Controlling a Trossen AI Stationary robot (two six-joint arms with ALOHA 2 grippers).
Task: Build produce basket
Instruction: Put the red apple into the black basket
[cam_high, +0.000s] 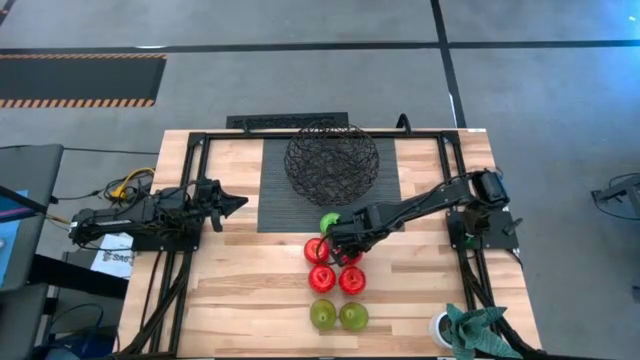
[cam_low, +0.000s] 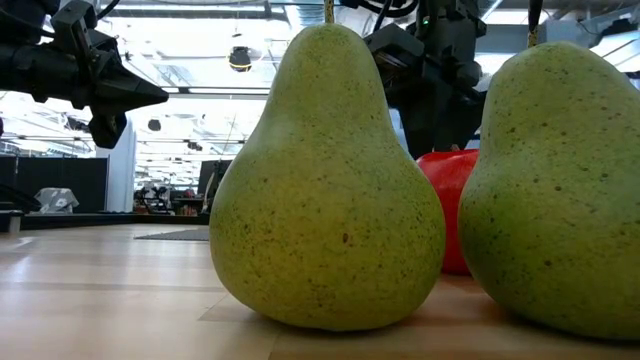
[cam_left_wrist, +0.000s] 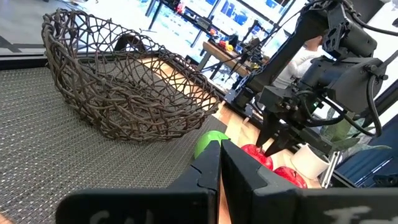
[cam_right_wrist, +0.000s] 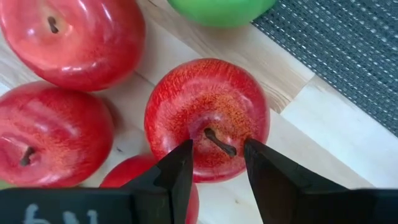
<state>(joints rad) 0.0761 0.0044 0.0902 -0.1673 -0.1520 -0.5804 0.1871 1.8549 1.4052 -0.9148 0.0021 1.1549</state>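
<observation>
Your right gripper (cam_right_wrist: 216, 167) sits directly over one red apple (cam_right_wrist: 207, 118), its fingers spread apart to either side of the stem; they frame the top of the fruit and have not closed on it. In the high view that gripper (cam_high: 341, 243) is near the middle of the table (cam_high: 240, 290), at the upper right of the fruit cluster, with the arm reaching in from the right side.

Three more red apples lie close around the targeted one: one (cam_right_wrist: 74, 37) and another (cam_right_wrist: 53, 134) beside it, and a fourth (cam_right_wrist: 134, 177) partly hidden behind your left-hand finger. The green apple (cam_high: 329, 222) rests at the edge of the dark ribbed mat (cam_high: 275, 195), just beside the red ones.

Two yellow-green pears (cam_high: 323, 315) and (cam_high: 353, 317) stand upright, side by side, nearest the front edge of the table; in the low view they fill the frame, with a red apple showing between them.

The black wire basket (cam_high: 332, 160) sits on the mat, beyond the fruit, and no fruit shows in it.

Your left gripper (cam_high: 232, 205) is shut with nothing in it, held above the table at the left edge of the mat, well apart from the fruit.
</observation>
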